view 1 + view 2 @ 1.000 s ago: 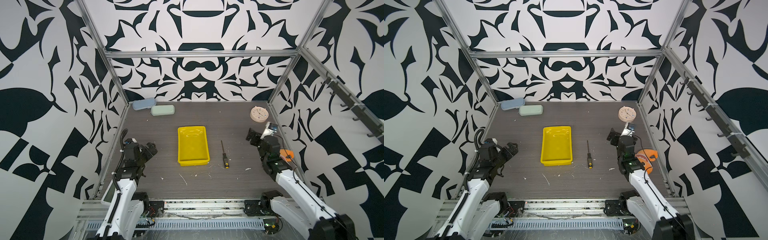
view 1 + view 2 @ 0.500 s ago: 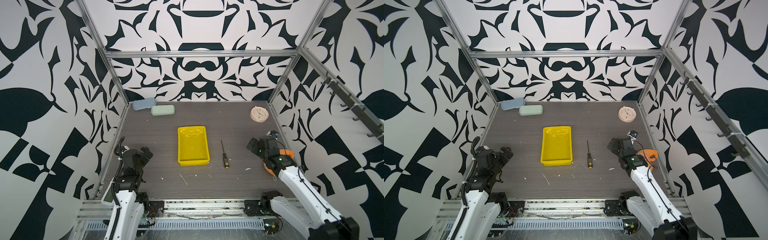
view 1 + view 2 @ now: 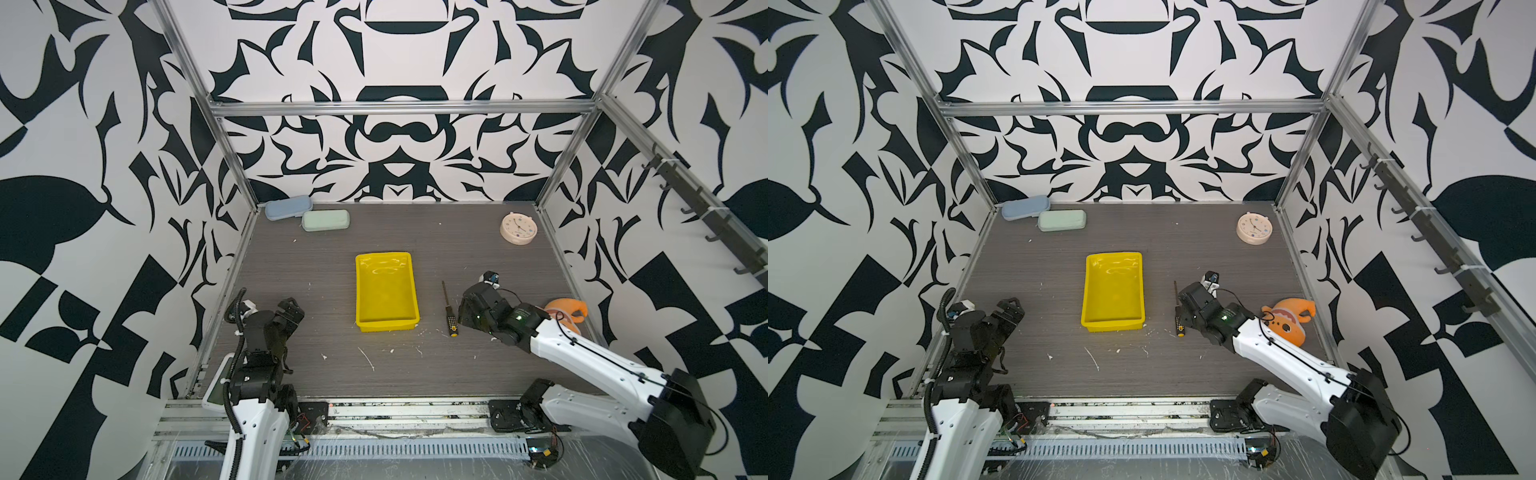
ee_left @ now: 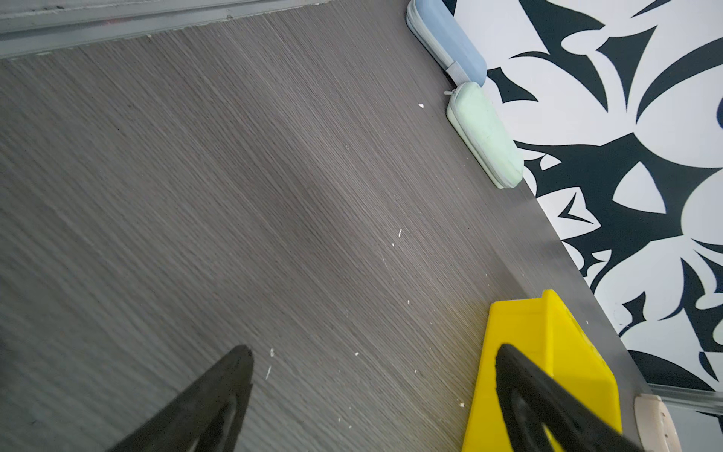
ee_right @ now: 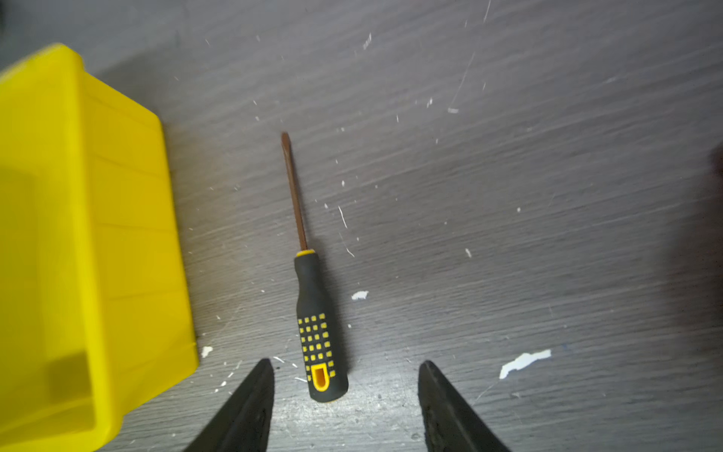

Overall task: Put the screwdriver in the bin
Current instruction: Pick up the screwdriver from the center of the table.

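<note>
Yellow bin (image 5: 117,235) is waiting; my right pincer (image 5: 346,363), still spread, is moving toward the screwdriver (image 5: 313,313).

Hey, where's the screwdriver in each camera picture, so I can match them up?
Top view: the screwdriver lies just right of the bin, handle toward the front.
Top view: screwdriver in the same place, right of the bin.
Left wrist: not in it.
Right wrist: screwdriver mid-picture, handle nearest the camera.
Shared landmark: the yellow bin, seen in all four.
</note>
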